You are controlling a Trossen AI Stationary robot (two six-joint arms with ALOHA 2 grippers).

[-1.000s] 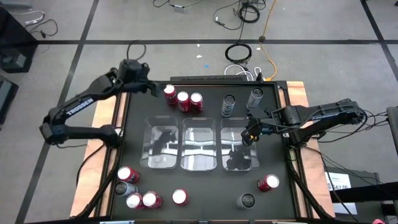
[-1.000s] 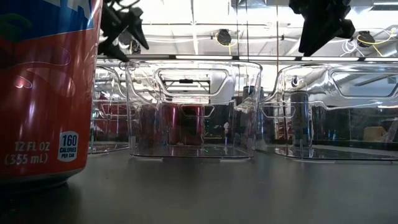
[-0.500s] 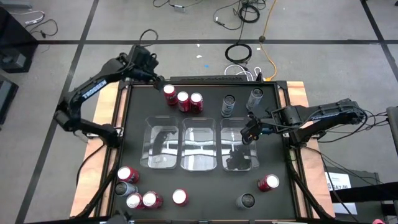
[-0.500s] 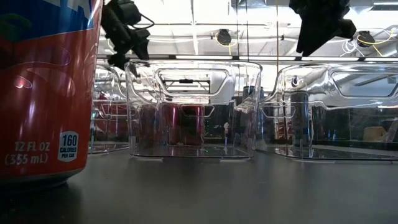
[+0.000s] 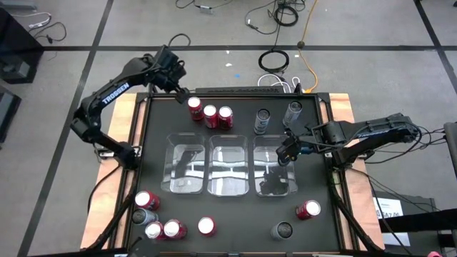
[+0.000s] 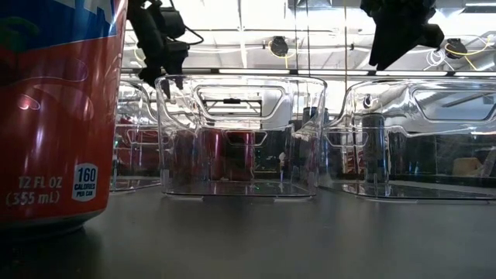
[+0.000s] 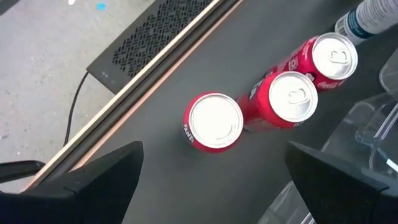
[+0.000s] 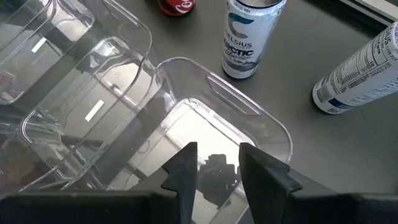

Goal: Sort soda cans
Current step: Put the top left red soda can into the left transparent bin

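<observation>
Three red soda cans (image 5: 210,114) with silver tops are standing upright in a slanting row at the table's far edge, touching or nearly so. Two slim silver cans (image 5: 277,117) are standing to their right (one labelled Celsius). Along the near edge, a cluster of red and grey cans (image 5: 156,218) is sitting at the left, with a lone red can (image 5: 308,209) and a grey can (image 5: 283,230) at the right.

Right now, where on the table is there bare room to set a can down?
Open black mat lies between the middle bin and the lone red can, and on toward the red can at right. The front left cluster and the back row of red cans are crowded.
</observation>
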